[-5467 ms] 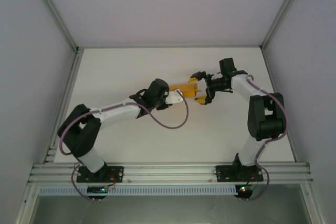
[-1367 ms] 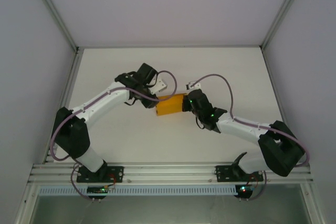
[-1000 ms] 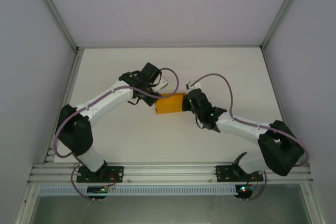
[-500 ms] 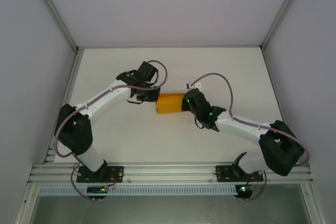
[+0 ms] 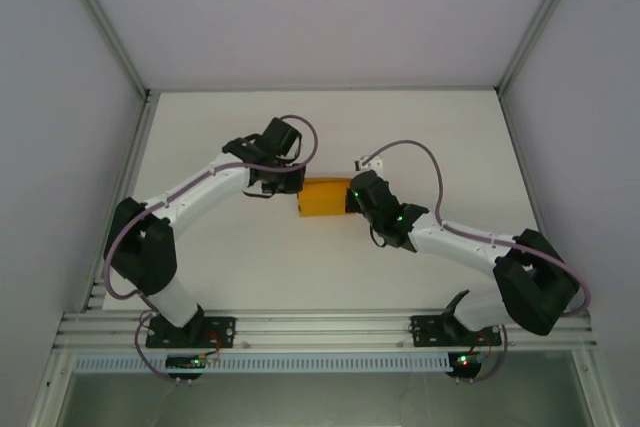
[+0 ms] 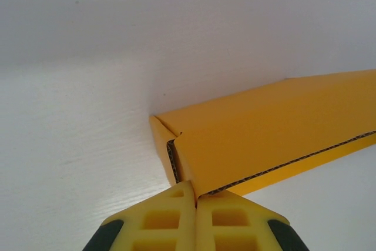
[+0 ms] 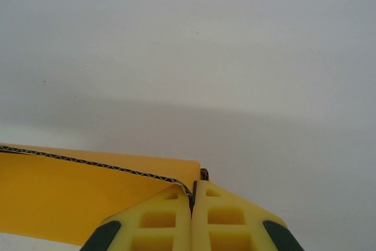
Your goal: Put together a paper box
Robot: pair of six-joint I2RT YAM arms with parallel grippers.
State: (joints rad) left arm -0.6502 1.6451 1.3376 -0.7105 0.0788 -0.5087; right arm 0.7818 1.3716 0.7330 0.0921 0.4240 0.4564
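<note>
Left gripper (image 6: 195, 204) is clenched shut with its tips touching an end corner of the orange paper box (image 5: 322, 198), right gripper (image 7: 192, 201) is likewise clenched at the opposite end, box sitting mid-table (image 5: 420, 137) between them.

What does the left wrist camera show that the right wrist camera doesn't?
Left wrist: a folded corner of the paper box, with a flap's corrugated edge meeting the tip of the left gripper. Right wrist: one flat card wall whose edge runs into the right gripper. Both: orange card at shut yellow jaws, over the white table.
</note>
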